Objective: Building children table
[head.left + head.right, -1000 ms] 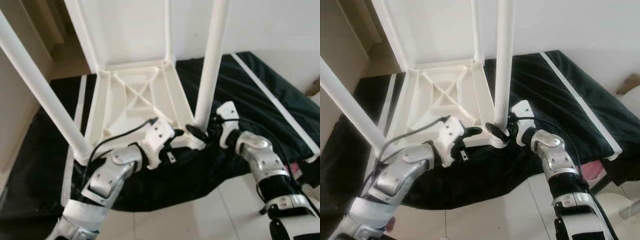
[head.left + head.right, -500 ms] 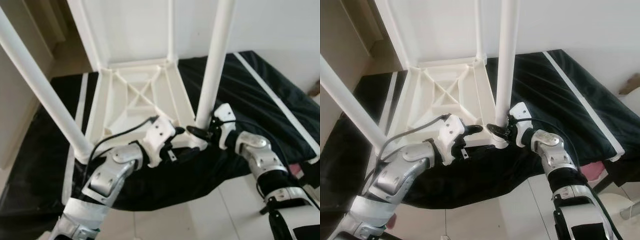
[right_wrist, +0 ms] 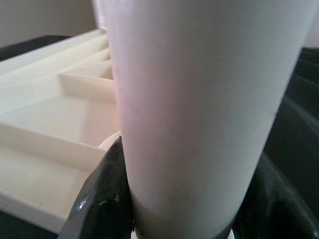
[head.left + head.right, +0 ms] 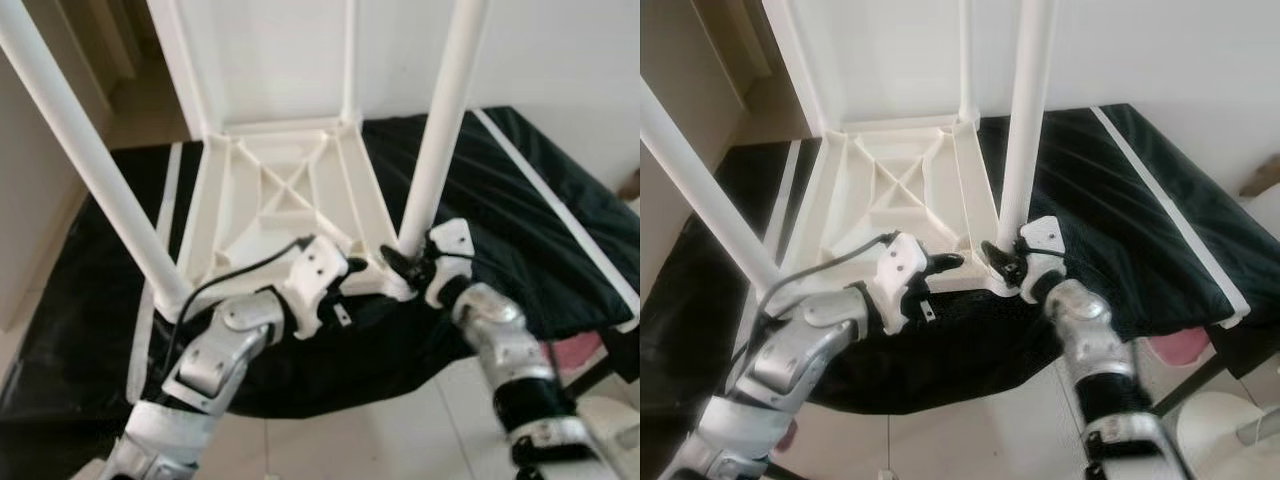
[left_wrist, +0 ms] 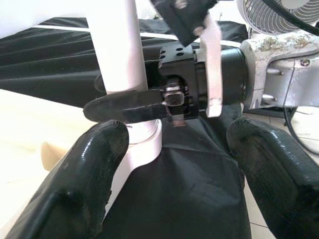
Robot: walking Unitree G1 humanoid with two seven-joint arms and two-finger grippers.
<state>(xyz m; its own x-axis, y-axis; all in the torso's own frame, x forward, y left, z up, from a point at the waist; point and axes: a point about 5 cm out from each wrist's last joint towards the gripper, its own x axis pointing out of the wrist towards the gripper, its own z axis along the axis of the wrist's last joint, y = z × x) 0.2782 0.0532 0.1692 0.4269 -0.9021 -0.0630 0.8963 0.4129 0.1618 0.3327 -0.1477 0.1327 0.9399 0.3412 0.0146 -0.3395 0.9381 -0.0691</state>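
Note:
A white children's table lies upside down on a black mat, its legs pointing up. My right gripper is shut on the base of the near right leg, where the leg meets the table's corner. In the right wrist view that leg sits between the fingers. My left gripper is open just left of that corner, at the table's near edge. In the left wrist view its fingers stand wide apart, facing the leg base. The near left leg slants up at the left.
The mat covers a raised work table under the children's table, with pale tiles in front. A pink object lies at the right by the mat's edge. A white fan stands behind my right arm. A white wall runs behind the table.
My right forearm has swung inward, with its gripper staying on the leg's base. The view has shifted a little. My left arm has hardly moved.

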